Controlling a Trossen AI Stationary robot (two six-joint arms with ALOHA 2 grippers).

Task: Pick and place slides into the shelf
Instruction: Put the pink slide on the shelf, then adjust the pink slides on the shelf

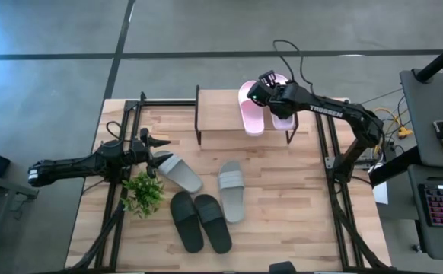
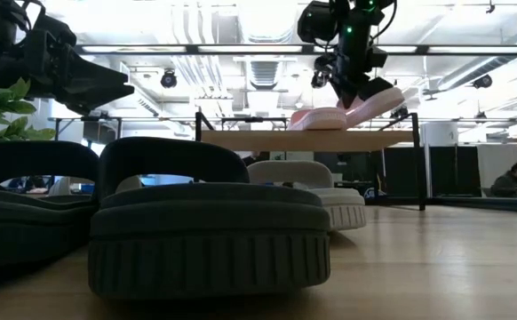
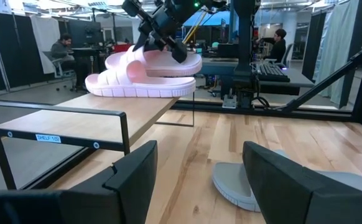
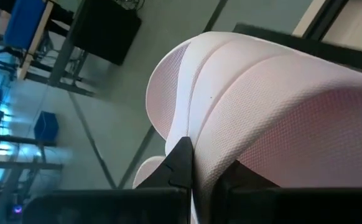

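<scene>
The shelf (image 1: 221, 114) stands at the table's far side. One pale pink slide (image 1: 250, 108) lies flat on its right end. Beside it, my right gripper (image 1: 269, 85) is shut on the second pink slide (image 1: 284, 113), which the low view shows tilted (image 2: 376, 100). Two grey slides (image 1: 180, 173) (image 1: 231, 190) and two black slides (image 1: 187, 221) (image 1: 212, 222) lie soles down on the table. My left gripper (image 1: 159, 147) is open, well above the table at the left grey slide's end (image 3: 231, 182), touching nothing. My right gripper pinches the second pink slide by its wide strap (image 4: 243, 106), at the strap's edge, between the two fingers (image 4: 181, 158). It comes from above, slanting from the right side. The slide is tilted, its right side raised (image 2: 392, 93) and its lower side down by the other pink slide.
A small green plant (image 1: 144, 192) stands near my left arm, by the table's left edge. The shelf's left half (image 1: 214, 106) is bare board. Black frame rails run along both table sides. People sit at desks in the room beyond.
</scene>
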